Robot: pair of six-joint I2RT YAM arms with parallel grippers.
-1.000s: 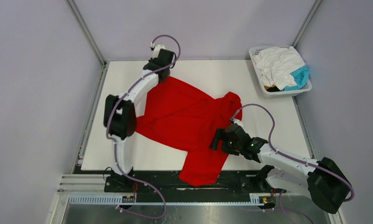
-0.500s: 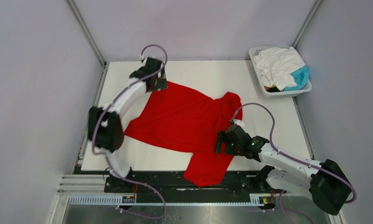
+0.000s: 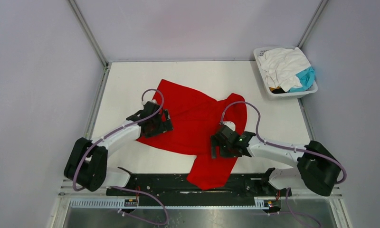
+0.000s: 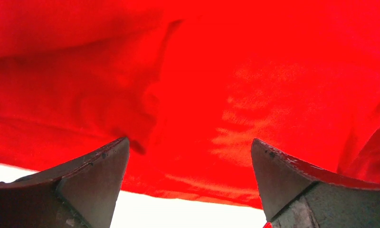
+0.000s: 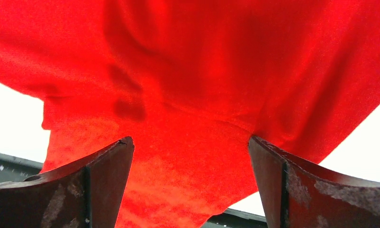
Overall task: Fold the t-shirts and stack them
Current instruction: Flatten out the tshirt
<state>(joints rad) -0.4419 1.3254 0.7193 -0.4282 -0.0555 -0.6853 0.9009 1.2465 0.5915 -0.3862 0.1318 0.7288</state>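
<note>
A bright red t-shirt [image 3: 193, 116] lies spread and creased across the middle of the table, and one part of it hangs over the near edge [image 3: 208, 173]. My left gripper [image 3: 165, 123] hovers open at the shirt's left edge. In the left wrist view, red cloth [image 4: 226, 71] fills the frame beyond the left gripper [image 4: 189, 139], which holds nothing. My right gripper [image 3: 215, 145] is open above the shirt's near right part. The right wrist view shows the right gripper [image 5: 191, 138] empty over the cloth [image 5: 202, 61]. A white t-shirt [image 3: 285, 62] and a teal one [image 3: 305, 77] are bunched in the basket.
The white slotted basket [image 3: 279, 95] stands at the table's far right corner. Bare white tabletop [image 3: 216, 73] runs behind the shirt and also shows to its left [image 4: 178, 213]. The black rail [image 3: 155, 180] lines the near edge.
My left gripper opened and let go of the shirt's far left corner, then drew back toward the near left edge. The right gripper barely moved over the shirt.
</note>
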